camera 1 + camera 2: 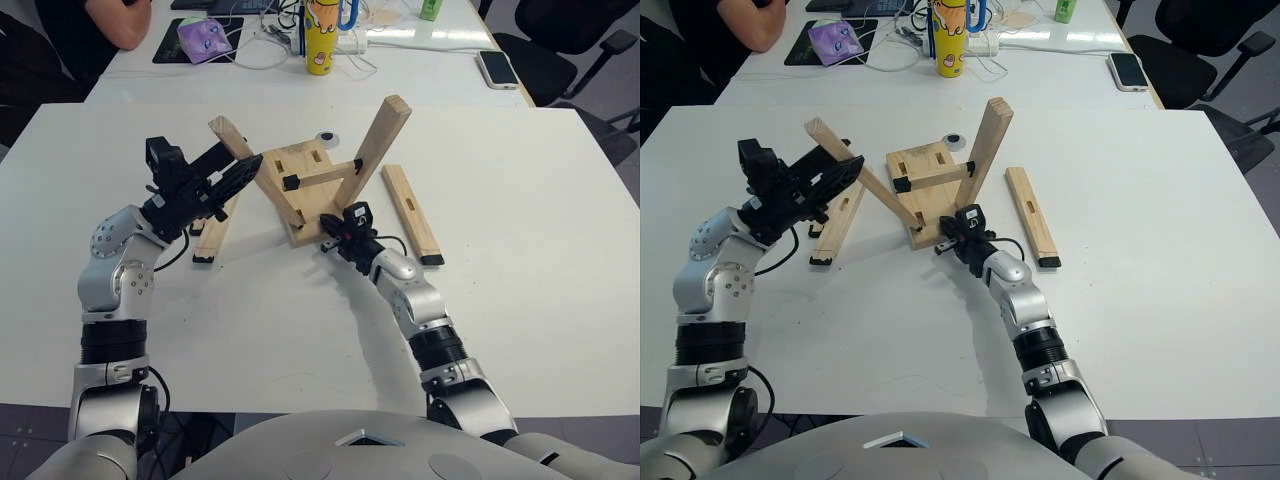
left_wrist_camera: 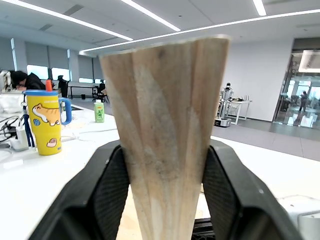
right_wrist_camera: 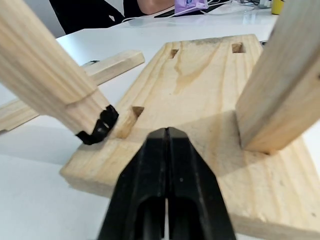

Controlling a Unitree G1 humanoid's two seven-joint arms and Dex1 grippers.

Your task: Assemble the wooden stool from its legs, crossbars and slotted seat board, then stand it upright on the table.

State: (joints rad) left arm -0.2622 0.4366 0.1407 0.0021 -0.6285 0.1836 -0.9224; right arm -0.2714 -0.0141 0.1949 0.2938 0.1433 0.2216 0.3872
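**Stool half built, one leg in hand**

At the left of the head view, the left claw (image 1: 240, 172) is closed on a wooden leg (image 2: 167, 130), with one finger pressed to each side of the wood. This held leg slants from upper left down toward the centre. Its black-capped lower end meets the seat board (image 1: 298, 160) just beside a slot near the board's front corner. Below the left claw a second, loose leg (image 1: 213, 240) lies flat on the white bench (image 1: 520, 300).

The seat board lies flat in the middle of the frame, with several slots showing on its upper face. A short crossbar (image 1: 322, 178) runs across above it to a third leg (image 1: 375, 145), which stands on the board's right part and leans toward the upper right.

Just below the board's front edge is the right claw (image 3: 166, 131). Its two black fingers are pressed together with nothing between them, and the tips point at that edge. Whether they touch the wood cannot be told.

To the right of the board, a fourth leg (image 1: 410, 212) lies flat on the bench, apart from it.

On the farther desk at the top of the frame stand a yellow mug (image 1: 322, 40) in the middle and a phone (image 1: 497, 68) to the right.
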